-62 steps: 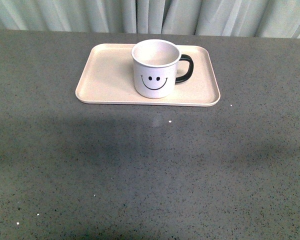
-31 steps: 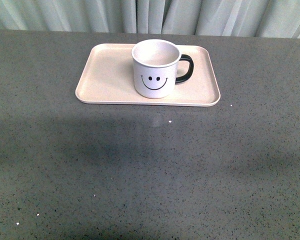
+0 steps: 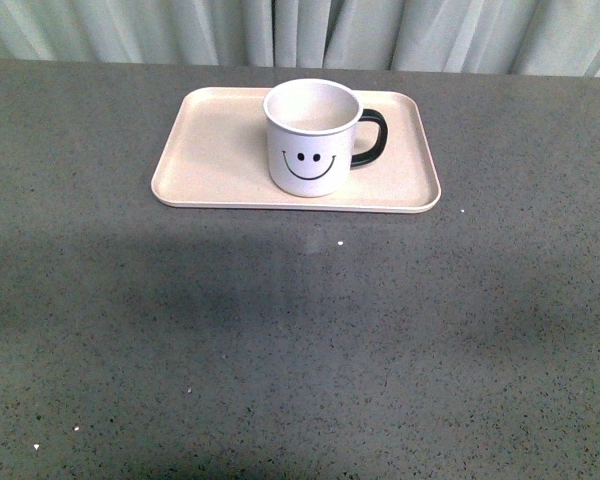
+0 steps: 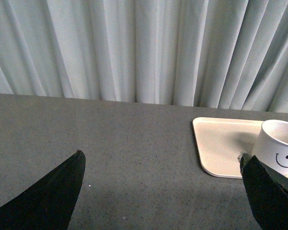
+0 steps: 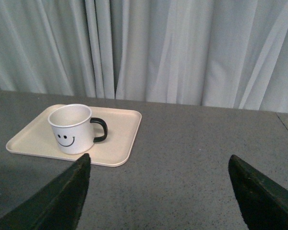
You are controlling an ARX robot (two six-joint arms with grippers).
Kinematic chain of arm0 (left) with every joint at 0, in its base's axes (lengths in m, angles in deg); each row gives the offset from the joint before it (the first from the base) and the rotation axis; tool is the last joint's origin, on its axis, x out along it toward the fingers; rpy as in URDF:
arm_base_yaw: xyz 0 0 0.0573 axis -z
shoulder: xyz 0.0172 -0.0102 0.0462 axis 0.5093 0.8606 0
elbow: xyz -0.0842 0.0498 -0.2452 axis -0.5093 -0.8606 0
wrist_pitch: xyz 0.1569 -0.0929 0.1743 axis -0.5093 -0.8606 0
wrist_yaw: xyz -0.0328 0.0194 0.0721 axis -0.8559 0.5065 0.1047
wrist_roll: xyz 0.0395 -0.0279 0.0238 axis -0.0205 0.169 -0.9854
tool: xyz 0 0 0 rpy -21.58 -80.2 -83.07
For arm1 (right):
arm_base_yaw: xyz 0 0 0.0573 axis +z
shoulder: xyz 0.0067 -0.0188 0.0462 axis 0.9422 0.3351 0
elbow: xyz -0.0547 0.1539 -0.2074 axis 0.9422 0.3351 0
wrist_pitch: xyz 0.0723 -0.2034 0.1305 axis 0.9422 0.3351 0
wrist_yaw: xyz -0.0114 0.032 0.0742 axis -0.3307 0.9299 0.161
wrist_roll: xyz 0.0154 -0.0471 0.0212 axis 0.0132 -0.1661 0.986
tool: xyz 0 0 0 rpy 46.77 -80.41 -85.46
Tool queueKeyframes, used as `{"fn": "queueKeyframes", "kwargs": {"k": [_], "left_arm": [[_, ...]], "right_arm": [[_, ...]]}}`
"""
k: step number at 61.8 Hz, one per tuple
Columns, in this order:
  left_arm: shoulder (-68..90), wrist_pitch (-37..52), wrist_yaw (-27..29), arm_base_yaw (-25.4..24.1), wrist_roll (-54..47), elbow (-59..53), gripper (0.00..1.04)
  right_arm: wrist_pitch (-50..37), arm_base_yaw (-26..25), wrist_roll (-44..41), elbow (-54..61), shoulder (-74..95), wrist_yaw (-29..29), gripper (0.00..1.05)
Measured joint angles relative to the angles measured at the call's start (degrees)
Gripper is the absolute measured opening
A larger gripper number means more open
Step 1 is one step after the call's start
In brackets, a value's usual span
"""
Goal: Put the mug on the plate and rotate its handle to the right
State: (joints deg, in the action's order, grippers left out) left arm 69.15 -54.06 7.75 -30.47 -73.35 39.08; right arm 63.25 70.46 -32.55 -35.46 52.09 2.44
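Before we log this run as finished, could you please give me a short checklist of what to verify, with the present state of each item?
1. Mug stands on the plate: ok, upright and inside the rim.
2. Handle points to the right: ok in the front view.
3. Left gripper is off the mug: ok, fingers wide apart with nothing between them.
4. Right gripper is off the mug: ok, open and drawn back from the plate.
5. Mug is empty: ok, nothing shows inside.
6. Plate lies flat on the table: ok.
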Motion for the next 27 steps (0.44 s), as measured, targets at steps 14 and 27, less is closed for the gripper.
{"fn": "queueKeyframes", "kwargs": {"k": [14,27], "left_arm": [[0.0,0.0,0.0,0.0,0.0,0.0,0.95],[0.0,0.0,0.0,0.0,0.0,0.0,0.95]], "right_arm": [[0.0,0.0,0.04,0.0,0.0,0.0,0.96],[0.0,0.0,0.04,0.0,0.0,0.0,0.96]]}}
